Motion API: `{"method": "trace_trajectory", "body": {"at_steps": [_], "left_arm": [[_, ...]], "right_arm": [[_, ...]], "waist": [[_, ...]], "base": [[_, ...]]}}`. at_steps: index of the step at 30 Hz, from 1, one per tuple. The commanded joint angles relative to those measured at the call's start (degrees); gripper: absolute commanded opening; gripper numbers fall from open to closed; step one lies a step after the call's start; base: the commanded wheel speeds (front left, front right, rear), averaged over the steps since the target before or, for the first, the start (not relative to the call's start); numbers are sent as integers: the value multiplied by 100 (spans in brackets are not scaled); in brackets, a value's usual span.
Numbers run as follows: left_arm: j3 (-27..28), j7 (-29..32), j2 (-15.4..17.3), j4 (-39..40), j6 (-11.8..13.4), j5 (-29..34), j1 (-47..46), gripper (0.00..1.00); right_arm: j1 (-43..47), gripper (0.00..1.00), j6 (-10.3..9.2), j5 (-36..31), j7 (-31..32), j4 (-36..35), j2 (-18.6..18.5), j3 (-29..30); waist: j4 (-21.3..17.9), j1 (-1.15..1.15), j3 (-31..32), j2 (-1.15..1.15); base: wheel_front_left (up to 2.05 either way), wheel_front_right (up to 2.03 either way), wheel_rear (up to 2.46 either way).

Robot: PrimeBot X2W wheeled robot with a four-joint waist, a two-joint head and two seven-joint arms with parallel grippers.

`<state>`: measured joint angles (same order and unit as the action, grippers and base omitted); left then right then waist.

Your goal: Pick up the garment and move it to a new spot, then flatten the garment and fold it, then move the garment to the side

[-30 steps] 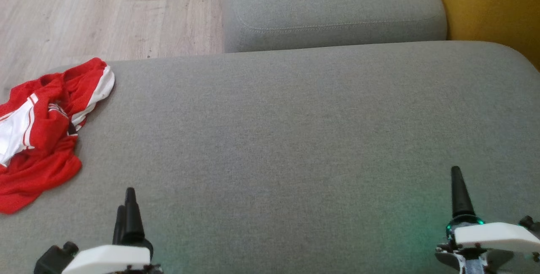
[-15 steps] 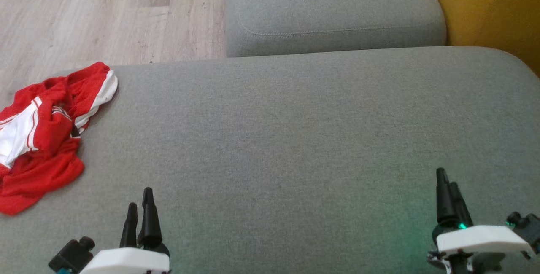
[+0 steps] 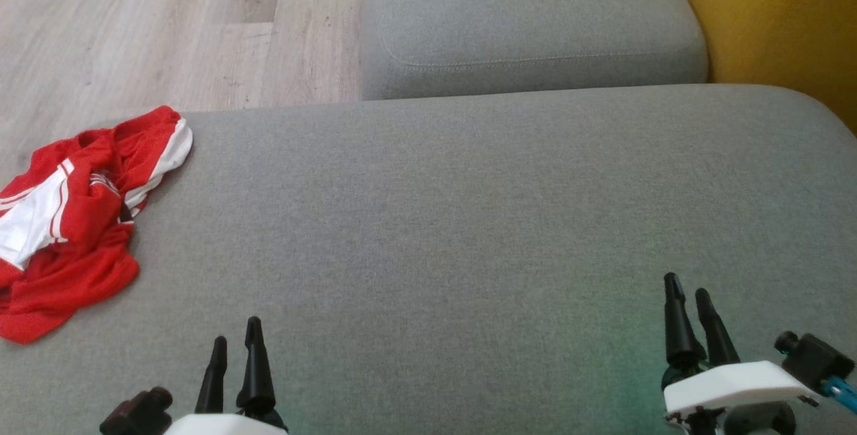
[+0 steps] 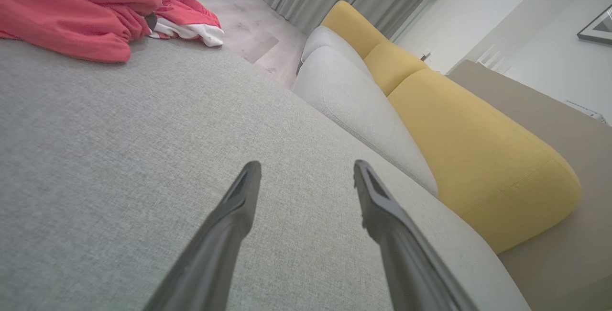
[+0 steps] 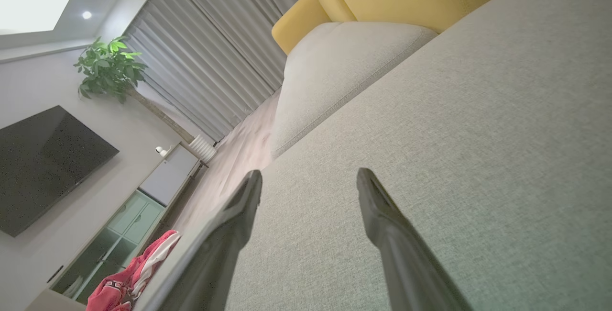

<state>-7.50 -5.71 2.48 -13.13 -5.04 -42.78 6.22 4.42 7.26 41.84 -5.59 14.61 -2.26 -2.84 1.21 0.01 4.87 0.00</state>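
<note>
Left claw (image 3: 236,330) near and low on the left, two dark fingers spread apart, nothing between them. Right claw (image 3: 686,284) near on the right, fingers spread apart too, holding nothing. Both over the big grey seat (image 3: 435,221), tips pointing far.

Biggest of all, that big grey seat, soft and plain, stretching from left to right. Beyond it, a smaller grey cushion (image 3: 529,13). At the far right, a yellow back cushion (image 3: 770,13). At the far left, pale wood floor (image 3: 167,20). Farther off, grey curtains (image 5: 215,62), a dark TV (image 5: 43,167) and a green plant (image 5: 110,69).

A small dark mark on the garment (image 5: 129,282), too tiny to read.

Since a second ago, a little slide of the whole head view, so a camera move. Left claw now more to the right and lower in that view, right claw more to the left. Fingers of each claw now side by side, no longer one behind the other. Garment in the same spot on the seat.

Garment bright red, with white patches and thin stripes. Scrunched up in a messy heap, not flat, not folded. Lying on the left end of the big seat, by its far corner. Well apart from both claws.
</note>
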Motion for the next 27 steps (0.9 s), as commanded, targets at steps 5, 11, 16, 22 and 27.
{"method": "trace_trajectory", "body": {"at_steps": [5,11,16,22,27], "left_arm": [[27,-168,30,145,58,509,-111,100],[8,-252,31,144,84,836,-56,100],[-12,-336,32,158,95,1158,-19,100],[-36,-437,34,102,122,1508,29,100],[-28,-521,45,34,137,1798,30,100]], "right_arm": [[-69,100,16,-576,-176,-192,-41,-192],[-49,100,16,-965,-261,-216,-43,-249],[-22,100,17,-1341,-345,-259,-45,-327],[6,100,18,-1794,-447,-292,-48,-420],[9,100,19,-2171,-531,-296,-51,-465]], "waist": [[22,-1,49,0],[35,-1,71,0],[45,-1,82,0],[45,-1,92,0],[46,-1,92,0]], "base": [[0,0,0],[0,0,0],[0,0,0],[0,0,0],[0,0,0]]}}
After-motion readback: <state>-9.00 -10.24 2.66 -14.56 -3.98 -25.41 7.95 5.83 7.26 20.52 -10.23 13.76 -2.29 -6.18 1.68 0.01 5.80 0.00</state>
